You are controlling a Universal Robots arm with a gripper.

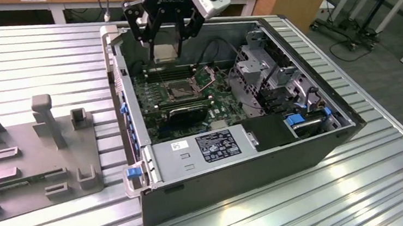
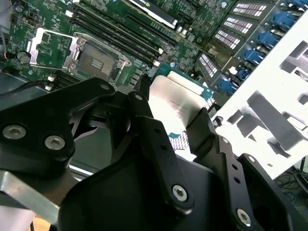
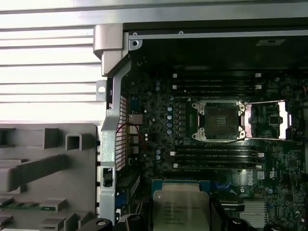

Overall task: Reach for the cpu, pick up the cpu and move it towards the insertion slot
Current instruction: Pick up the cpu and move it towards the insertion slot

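The gripper (image 1: 166,48) hangs above the open computer case (image 1: 240,166), over the motherboard's (image 1: 181,97) far end from the power supply (image 1: 217,142) as the exterior view shows it. Its black fingers (image 2: 204,127) are closed on the cpu (image 2: 175,103), pressing against two opposite edges of the chip, so the cpu is off the board and held in the air. In the second wrist view the pale metal top of the chip faces the camera, with its green rim showing past the finger (image 2: 144,108) on the other side.

The insertion slot (image 3: 219,120) sits on the motherboard inside the case, its dark centre exposed and its silver load plate (image 3: 267,120) swung open beside it (the thin wire lever stands out along the frame). Long black memory slots (image 3: 216,156) run along both sides of the socket. In the first wrist view the cpu (image 3: 180,209) is apart from the socket, with one bank of memory slots lying between them.

The grey fixture tray (image 1: 33,164) with upright blocks rests on the ribbed metal tabletop (image 1: 37,71), just beside the case on the exterior view's left.
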